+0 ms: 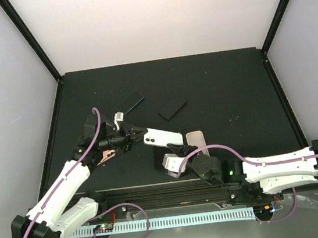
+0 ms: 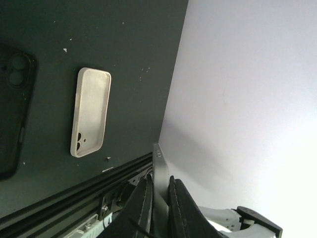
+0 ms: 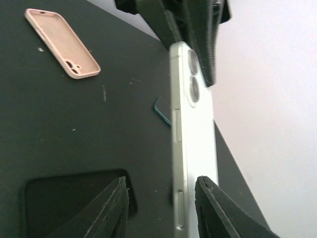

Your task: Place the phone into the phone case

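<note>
Handover risk: phone (image 1: pixel 162 136) hangs over the worktop's (image 1: pixel 231 86) middle, clenched at one end by the left gripper (image 1: pixel 138 136). The right gripper (image 1: pixel 178 150) has its jaws apart astride the other end. Uneven closing could twist it loose, away from the pale case (image 1: pixel 195 139) near the near edge.

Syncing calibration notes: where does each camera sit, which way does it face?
Top external: above, behind the bases, looking down on the table; left arm and right arm show.
Left wrist: looks along left fingers, clamped on the phone, toward the pale case.
Right wrist: looks between right fingers at the phone.
Wrist views share phone.
</note>
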Robot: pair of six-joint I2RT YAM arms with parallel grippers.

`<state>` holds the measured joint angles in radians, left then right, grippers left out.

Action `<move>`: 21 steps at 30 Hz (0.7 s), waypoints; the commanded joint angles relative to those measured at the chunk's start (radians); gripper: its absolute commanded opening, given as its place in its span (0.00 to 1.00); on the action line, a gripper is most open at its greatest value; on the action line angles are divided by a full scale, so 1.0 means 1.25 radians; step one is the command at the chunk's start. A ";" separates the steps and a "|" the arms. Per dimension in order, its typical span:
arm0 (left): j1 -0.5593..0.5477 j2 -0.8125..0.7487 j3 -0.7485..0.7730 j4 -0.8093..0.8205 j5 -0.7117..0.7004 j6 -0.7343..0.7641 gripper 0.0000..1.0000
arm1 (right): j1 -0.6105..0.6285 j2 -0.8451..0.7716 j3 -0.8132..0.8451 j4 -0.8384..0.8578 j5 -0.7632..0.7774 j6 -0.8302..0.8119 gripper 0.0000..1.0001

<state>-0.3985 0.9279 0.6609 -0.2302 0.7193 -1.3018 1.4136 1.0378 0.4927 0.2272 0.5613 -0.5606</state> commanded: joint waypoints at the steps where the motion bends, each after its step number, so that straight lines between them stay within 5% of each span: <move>1: 0.005 -0.021 -0.006 -0.011 0.010 -0.085 0.02 | 0.009 0.014 -0.011 0.098 0.092 -0.080 0.38; 8: 0.005 -0.029 -0.038 0.017 0.038 -0.127 0.01 | 0.017 0.053 -0.015 0.150 0.132 -0.135 0.31; 15: 0.006 -0.062 -0.056 0.014 0.021 -0.137 0.02 | 0.022 0.060 -0.005 0.144 0.149 -0.097 0.10; 21: 0.006 -0.103 -0.058 -0.001 -0.041 -0.123 0.40 | 0.026 0.055 0.019 0.090 0.151 0.003 0.01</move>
<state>-0.3939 0.8474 0.5831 -0.2344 0.7132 -1.4338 1.4422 1.1172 0.4797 0.3496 0.7055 -0.6640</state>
